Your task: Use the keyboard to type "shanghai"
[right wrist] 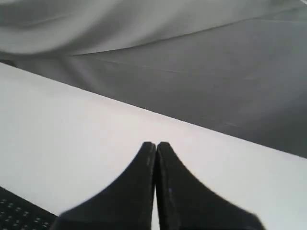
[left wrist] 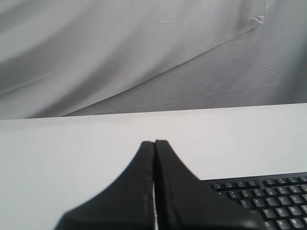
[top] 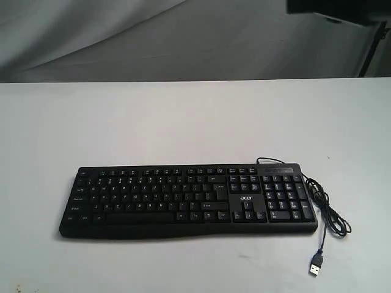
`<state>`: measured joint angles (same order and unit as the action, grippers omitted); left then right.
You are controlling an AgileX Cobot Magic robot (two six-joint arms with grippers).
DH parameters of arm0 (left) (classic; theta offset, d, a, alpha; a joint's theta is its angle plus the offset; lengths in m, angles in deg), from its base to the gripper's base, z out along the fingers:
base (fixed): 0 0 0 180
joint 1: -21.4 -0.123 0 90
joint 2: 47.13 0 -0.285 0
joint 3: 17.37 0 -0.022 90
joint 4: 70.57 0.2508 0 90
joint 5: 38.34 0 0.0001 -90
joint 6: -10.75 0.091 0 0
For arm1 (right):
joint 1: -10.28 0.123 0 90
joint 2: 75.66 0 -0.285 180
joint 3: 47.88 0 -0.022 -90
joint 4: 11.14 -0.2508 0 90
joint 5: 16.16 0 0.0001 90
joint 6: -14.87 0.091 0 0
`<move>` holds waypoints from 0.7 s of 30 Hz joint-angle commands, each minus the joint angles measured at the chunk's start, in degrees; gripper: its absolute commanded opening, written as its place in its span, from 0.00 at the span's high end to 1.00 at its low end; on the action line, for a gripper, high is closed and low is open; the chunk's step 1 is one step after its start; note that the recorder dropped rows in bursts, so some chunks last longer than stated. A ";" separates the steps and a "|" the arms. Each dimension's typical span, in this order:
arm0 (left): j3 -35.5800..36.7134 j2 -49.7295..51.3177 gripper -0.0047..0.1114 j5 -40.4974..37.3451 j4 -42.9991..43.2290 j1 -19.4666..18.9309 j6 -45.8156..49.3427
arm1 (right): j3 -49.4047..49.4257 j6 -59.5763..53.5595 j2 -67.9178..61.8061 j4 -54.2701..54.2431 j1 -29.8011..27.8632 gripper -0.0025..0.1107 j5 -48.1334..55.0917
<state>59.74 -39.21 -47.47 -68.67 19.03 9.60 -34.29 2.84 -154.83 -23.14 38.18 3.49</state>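
The wide black keyboard (top: 188,200) with white legends and an "acer" logo lies flat near the front of the white table (top: 183,122). Its thin black cable (top: 327,210) loops off the right end and stops at a loose USB plug (top: 314,268). Only part of my right arm shows in the exterior view. In the left wrist view my left gripper (left wrist: 154,142) is shut and empty, raised above the table with a corner of the keyboard (left wrist: 268,199) beside it. My right gripper (right wrist: 156,143) is shut and empty too, with a sliver of keys (right wrist: 19,215) at the frame's corner.
A grey draped cloth (top: 183,36) hangs behind the table's far edge. Part of my right arm is at the top right of the exterior view. Bare white tabletop stretches behind and to both sides of the keyboard.
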 commanded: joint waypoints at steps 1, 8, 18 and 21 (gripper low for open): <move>0.10 -0.14 0.96 0.34 0.00 0.37 -0.15 | 12.43 0.48 8.94 -0.36 -7.24 0.98 -5.42; 0.10 -0.14 0.96 0.34 0.00 0.37 -0.15 | 28.05 2.65 26.97 -2.08 -21.30 0.98 -7.50; 0.10 -0.14 0.96 0.34 0.00 0.37 -0.15 | 47.82 3.30 53.20 -1.59 -31.31 0.98 -9.81; 0.10 -0.14 0.96 0.34 0.00 0.37 -0.15 | 51.56 3.30 57.22 -1.59 -31.31 0.98 -9.81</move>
<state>59.74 -39.21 -47.47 -68.67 19.03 9.60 14.16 6.03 -100.80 -24.56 7.31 -5.52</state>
